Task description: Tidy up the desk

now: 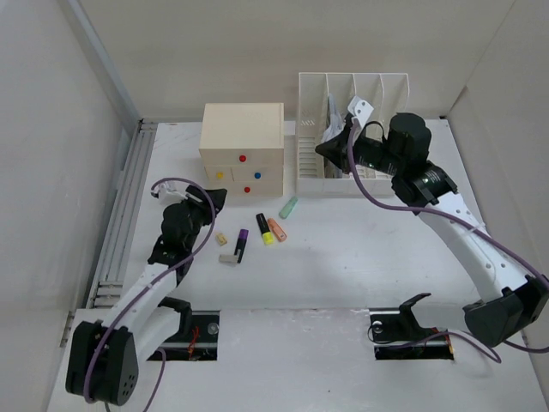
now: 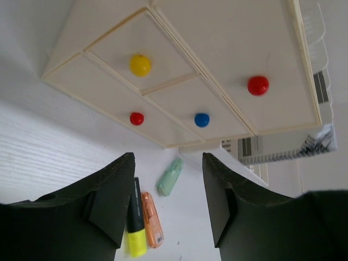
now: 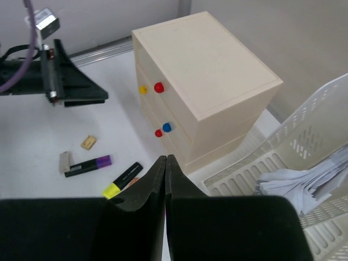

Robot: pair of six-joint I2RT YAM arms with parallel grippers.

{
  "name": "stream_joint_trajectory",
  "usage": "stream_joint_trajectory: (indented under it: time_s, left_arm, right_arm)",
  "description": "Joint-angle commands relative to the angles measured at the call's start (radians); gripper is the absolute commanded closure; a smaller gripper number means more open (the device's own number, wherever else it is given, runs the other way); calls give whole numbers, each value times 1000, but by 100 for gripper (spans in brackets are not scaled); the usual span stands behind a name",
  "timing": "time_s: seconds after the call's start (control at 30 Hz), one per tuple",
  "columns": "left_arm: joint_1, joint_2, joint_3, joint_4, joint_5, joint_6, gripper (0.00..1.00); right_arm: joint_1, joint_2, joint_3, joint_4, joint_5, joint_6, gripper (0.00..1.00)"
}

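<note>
Count of items:

- One large flat white desk [image 1: 360, 257], walled by pale panels. Fills the top view, arm bases at its near edge.
- One grooved metal rail [image 1: 129, 206], along the desk's left edge.
- One cream drawer box [image 1: 242, 137], at far centre-left. Four round knobs on its front: yellow knob [image 2: 140, 64], large red knob [image 2: 258, 85], small red knob [image 2: 136, 118], blue knob [image 2: 202, 119].
- One white slotted file rack [image 1: 309, 163], just right of the box. One sheaf of pale crumpled papers [image 3: 304, 182] inside.
- Four markers loose on the desk in front of the box: black-and-yellow highlighter [image 1: 264, 229] beside orange highlighter [image 1: 276, 229], mint-green highlighter [image 1: 288, 207] further back, black-and-purple highlighter [image 1: 241, 245] to the left.
- Two small blocks near the purple one: grey block [image 1: 228, 257], tan block [image 1: 220, 239].

Tools:

- Left gripper [image 2: 168, 160]: fingers half open, nothing between them. Hovers low, facing the drawer fronts.
- Right gripper [image 3: 165, 160]: fingers pressed together, nothing visible between them. Hangs over the rack.

Hidden or unclear:

- Rack partly covered by the right arm in the top view, and cut off at the frame edge in both wrist views.
- Orange highlighter mostly behind the fingers in the right wrist view.
- Contact between box and rack: cannot tell.
- Material of both blocks: too small to make out.

Room for movement:

- Broad bare tabletop right of the markers, in front of the rack.
- Narrow strip only between box and rail.
</note>
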Motion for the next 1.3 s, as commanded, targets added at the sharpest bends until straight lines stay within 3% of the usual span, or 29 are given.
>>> stream_joint_trajectory:
  time_s: [0.0, 0.27, 0.43, 1.0, 1.27]
  left_arm:
    - [64, 100, 9, 217, 61, -53, 51]
    - [233, 292, 47, 366, 180, -82, 52]
    - [274, 355, 47, 458, 211, -114, 53]
    - [204, 601, 190, 540, 216, -125, 56]
    - [195, 645, 201, 558, 216, -125, 65]
  right_arm:
    - [3, -38, -4, 49, -68, 33, 94]
    - [-8, -47, -13, 49, -87, 51, 94]
    - [-8, -47, -13, 59, -87, 60, 94]
    - [-37, -47, -13, 59, -96, 70, 94]
    - [-37, -38, -13, 59, -87, 70, 94]
